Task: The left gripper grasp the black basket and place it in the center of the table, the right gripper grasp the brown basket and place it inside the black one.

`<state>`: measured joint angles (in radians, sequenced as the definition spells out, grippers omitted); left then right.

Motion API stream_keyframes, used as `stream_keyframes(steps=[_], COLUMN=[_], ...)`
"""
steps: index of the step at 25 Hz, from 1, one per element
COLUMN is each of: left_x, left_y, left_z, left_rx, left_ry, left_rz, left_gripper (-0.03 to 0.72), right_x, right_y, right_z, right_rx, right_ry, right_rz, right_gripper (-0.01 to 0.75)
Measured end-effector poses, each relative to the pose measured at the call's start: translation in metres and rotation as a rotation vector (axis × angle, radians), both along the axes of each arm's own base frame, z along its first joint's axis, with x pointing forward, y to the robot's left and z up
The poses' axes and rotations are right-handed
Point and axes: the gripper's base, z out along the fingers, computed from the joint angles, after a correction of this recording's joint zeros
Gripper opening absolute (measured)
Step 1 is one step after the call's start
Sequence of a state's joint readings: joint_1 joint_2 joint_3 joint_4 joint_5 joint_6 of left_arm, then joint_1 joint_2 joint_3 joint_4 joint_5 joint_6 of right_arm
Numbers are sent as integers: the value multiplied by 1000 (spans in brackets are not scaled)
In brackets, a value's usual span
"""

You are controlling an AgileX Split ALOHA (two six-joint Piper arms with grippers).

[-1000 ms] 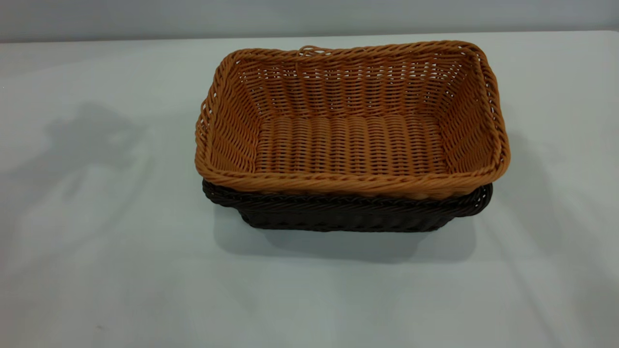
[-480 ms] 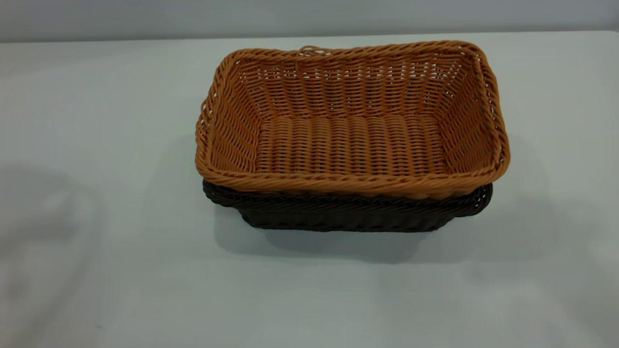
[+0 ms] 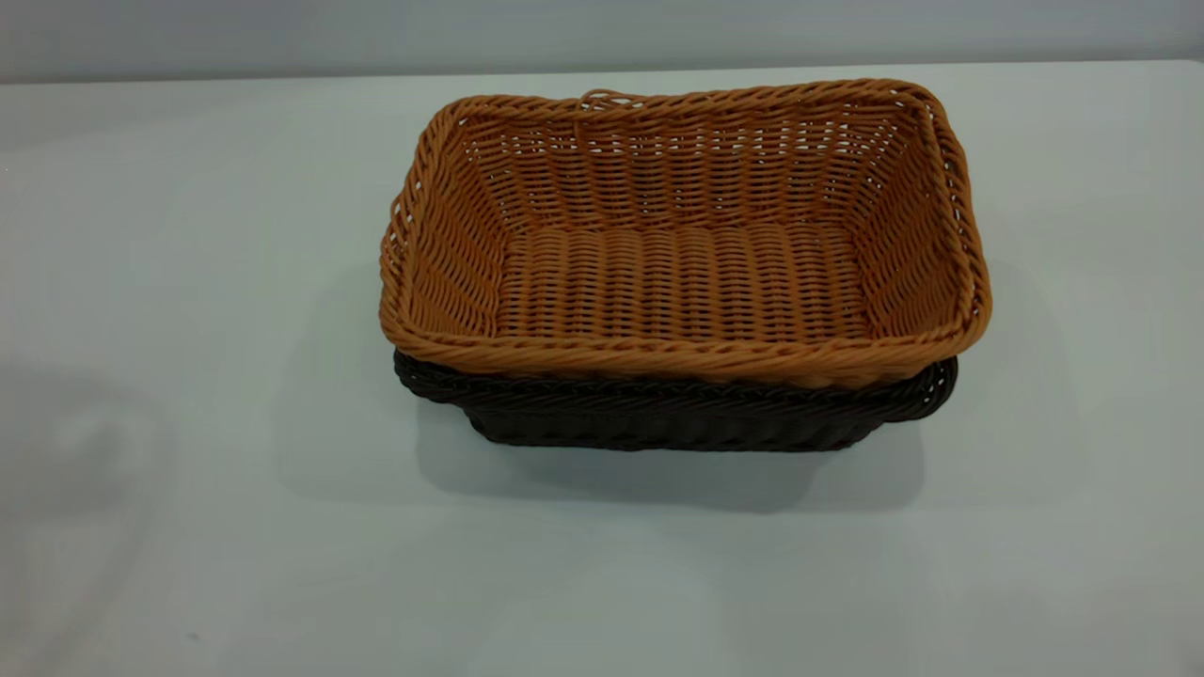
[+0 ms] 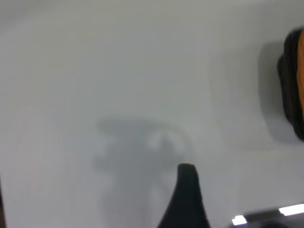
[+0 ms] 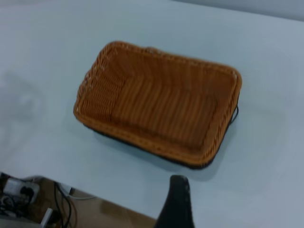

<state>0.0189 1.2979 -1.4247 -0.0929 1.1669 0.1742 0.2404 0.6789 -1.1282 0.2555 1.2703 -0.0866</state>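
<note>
The brown basket (image 3: 687, 273) sits nested inside the black basket (image 3: 677, 418) near the middle of the table (image 3: 188, 282). Only the black basket's rim and lower wall show under it. Neither gripper is in the exterior view. In the right wrist view the nested baskets (image 5: 161, 104) lie well ahead of my right gripper (image 5: 213, 204), which is off the baskets, over the table's edge. Only one of its fingers (image 5: 175, 199) shows. My left gripper (image 4: 232, 199) hangs over bare table, far from the black basket's rim (image 4: 287, 90). It holds nothing.
The table's front edge, with cables and floor beyond it (image 5: 33, 204), shows in the right wrist view. A faint arm shadow (image 3: 75, 451) lies on the table at the left. A grey wall (image 3: 602, 28) runs behind the table.
The arm shadows on the table to the left and right of the baskets have drawn away toward the near edge and faded. The baskets have not moved.
</note>
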Motion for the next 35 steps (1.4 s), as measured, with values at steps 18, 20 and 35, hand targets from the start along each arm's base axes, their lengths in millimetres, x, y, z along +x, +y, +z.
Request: stream_keyframes(steps=[18, 20, 35], left_x=[-120, -136, -227], left_y=[-2, -2, -4], left_z=[-65, -68, -102], left_rx=[-13, -13, -1], left_ry=[72, 39, -224], left_rz=[30, 30, 16], left_gripper=[558, 558, 558], right_x=[-54, -55, -65], right_y=[-18, -19, -24], right_z=[-143, -148, -151], right_rx=[-72, -65, -70], right_ry=[8, -24, -99], right_rz=[-11, -20, -34], right_gripper=[584, 584, 584])
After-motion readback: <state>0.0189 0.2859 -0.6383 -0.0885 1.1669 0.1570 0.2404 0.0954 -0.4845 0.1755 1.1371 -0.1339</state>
